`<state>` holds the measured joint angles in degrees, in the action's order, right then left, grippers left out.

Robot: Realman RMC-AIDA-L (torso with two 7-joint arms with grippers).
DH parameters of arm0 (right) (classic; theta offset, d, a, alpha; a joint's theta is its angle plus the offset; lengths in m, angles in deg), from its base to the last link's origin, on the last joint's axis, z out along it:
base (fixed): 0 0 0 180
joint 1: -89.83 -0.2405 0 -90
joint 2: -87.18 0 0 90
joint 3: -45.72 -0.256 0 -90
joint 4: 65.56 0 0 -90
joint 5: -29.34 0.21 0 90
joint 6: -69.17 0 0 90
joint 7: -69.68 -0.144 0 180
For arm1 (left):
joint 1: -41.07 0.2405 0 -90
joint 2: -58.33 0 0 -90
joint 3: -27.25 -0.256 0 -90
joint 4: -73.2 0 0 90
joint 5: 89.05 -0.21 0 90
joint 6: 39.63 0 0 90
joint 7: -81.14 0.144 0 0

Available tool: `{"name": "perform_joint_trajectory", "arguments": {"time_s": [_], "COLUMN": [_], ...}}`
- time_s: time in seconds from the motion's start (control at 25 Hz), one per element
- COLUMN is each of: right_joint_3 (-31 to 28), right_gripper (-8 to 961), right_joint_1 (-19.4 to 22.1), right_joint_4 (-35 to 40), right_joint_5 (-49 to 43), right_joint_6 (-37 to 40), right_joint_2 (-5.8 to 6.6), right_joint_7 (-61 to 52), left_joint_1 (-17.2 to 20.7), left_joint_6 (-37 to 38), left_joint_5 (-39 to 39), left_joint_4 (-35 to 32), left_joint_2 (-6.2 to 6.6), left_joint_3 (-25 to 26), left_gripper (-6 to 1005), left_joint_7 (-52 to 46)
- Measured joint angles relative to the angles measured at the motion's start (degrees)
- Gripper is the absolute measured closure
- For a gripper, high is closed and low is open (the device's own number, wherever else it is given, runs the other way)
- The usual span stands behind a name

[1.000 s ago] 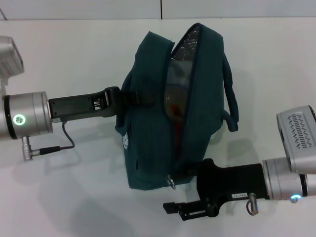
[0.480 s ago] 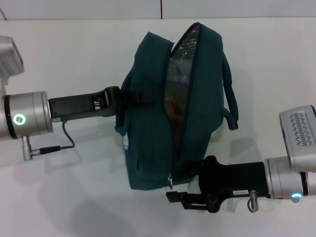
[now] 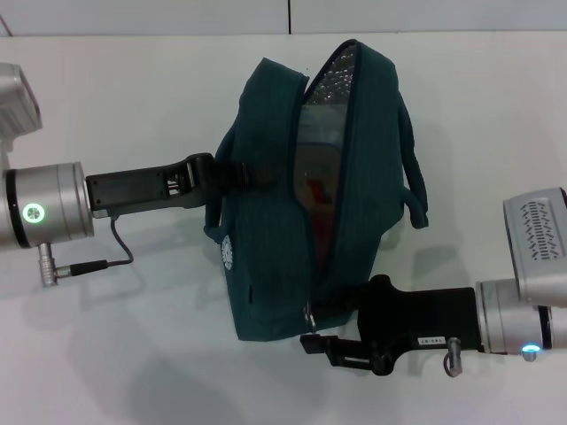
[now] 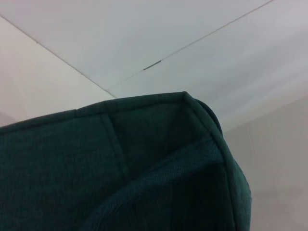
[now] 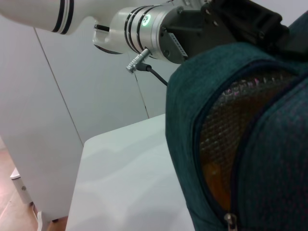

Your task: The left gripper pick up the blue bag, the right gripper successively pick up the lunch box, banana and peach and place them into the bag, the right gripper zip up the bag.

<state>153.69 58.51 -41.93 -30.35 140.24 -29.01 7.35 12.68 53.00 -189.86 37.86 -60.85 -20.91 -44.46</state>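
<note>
The blue bag [image 3: 266,257] hangs in the middle of the head view, long axis running away from me, its top zipper partly undone. My left gripper [image 3: 213,173] is shut on a handle on the bag's left side. Through the gap I see foil lining and the lunch box [image 3: 310,150] with a red spot on its lid. The right wrist view shows the bag [image 5: 279,159] with an orange-yellow shape [image 5: 216,178] inside, perhaps the banana. The peach is hidden. My right gripper [image 3: 323,341] is at the bag's near end, right by the zipper pull [image 3: 308,315].
The white table [image 3: 133,88] stretches all round the bag. A cable [image 3: 115,252] loops under my left wrist. The right wrist view shows the table's edge [image 5: 82,144] with a drop to the floor beyond.
My right gripper has moved away from me, closer to the bag's near end and the zipper pull. The bag has shifted slightly. The left arm has stayed put.
</note>
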Motion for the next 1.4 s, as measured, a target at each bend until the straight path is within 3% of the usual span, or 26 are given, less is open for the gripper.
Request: {"name": "perform_joint_trajectory", "arguments": {"time_s": [0.12, 0.6, 1.4], "right_joint_3": [0.2, 3.1, 0.4], "right_gripper": [553, 551, 557], "right_joint_1": [-0.3, -0.6, 1.3], "right_joint_4": [0.1, 2.1, 1.7], "right_joint_5": [0.0, 0.0, 0.1], "right_joint_6": [0.2, 0.3, 0.4], "right_joint_2": [0.0, 0.0, 0.27], "right_joint_7": [0.1, 0.2, 0.5], "left_joint_1": [0.0, 0.0, 0.3], "left_joint_6": [0.0, 0.0, 0.0], "left_joint_5": [0.0, 0.0, 0.0], "left_joint_4": [0.0, 0.0, 0.0], "left_joint_2": [0.0, -0.09, -0.09], "left_joint_3": [0.0, 0.0, 0.0], "left_gripper": [966, 965, 965], "left_joint_7": [0.0, 0.0, 0.0]}}
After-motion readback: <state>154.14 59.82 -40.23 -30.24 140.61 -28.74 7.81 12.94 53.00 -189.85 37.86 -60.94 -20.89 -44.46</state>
